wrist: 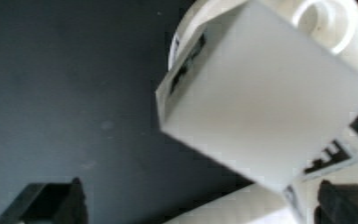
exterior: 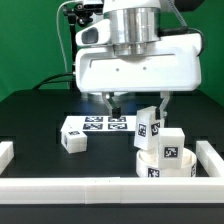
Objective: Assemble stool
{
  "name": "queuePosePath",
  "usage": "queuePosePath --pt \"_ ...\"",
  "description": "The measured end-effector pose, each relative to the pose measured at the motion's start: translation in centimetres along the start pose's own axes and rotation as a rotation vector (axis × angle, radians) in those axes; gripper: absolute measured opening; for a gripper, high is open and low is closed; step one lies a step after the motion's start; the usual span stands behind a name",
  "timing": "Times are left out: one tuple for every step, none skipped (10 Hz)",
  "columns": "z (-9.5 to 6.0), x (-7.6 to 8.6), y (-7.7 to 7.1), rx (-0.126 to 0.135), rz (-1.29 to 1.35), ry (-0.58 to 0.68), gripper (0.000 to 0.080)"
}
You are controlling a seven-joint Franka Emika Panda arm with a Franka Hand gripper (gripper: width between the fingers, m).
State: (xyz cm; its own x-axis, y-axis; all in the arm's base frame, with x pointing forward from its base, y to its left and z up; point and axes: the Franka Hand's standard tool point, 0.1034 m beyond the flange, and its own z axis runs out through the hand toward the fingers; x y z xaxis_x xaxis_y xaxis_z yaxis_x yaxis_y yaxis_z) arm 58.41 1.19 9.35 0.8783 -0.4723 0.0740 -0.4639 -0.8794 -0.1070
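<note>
**Exterior view.** The hand [exterior: 137, 102] hovered with its fingers spread wide, gripping nothing. Just below it, two legs [exterior: 148, 125] stood on the round seat [exterior: 175, 170]. A loose leg [exterior: 72, 141] lay on the counter [exterior: 40, 120], well off to the hand's side.

**Wrist view.** One standing leg [wrist: 265, 110] lay between the parted fingertips [wrist: 51, 205], untouched. The parts looked like rigid, light, smooth plastic, probably best pinched across two opposite flat faces.

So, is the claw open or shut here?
Open: the claw has its fingers spread wide apart, with a white stool leg standing between and below them.
</note>
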Motion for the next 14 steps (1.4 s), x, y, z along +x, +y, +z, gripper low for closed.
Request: queuePosePath --pt "-0.07 0.04 0.02 0.0 -0.001 0.002 0.0649" --pt "0.01 -0.04 -0.04 0.0 -0.003 0.0 0.0649" --pt "0.02 -0.04 -0.03 -0.001 -0.014 0.0 0.0649" --pt "0.02 -0.02 0.0 -0.001 -0.068 0.0 0.0649" --pt "0.03 -0.03 0.0 -0.001 -0.071 0.0 0.0649" --pt "0.03 -0.04 -0.02 0.0 -0.05 0.0 0.0649" --pt "0.04 -0.04 -0.01 0.0 -0.053 0.0 0.0649" --pt "0.04 -0.04 -0.01 0.0 -0.052 0.0 0.0649" --pt "0.05 -0.08 -0.07 0.001 0.01 -0.001 0.0649" --pt "0.06 -0.11 -0.12 0.004 0.1 -0.002 0.0649" --pt "0.05 -0.09 -0.08 0.01 0.198 -0.005 0.0649" --pt "0.05 -0.15 -0.18 0.011 0.267 -0.005 0.0649" --pt "0.11 -0.51 -0.54 0.015 0.359 -0.008 0.0649" --pt "0.26 -0.94 -0.84 0.013 0.399 -0.011 0.0649"
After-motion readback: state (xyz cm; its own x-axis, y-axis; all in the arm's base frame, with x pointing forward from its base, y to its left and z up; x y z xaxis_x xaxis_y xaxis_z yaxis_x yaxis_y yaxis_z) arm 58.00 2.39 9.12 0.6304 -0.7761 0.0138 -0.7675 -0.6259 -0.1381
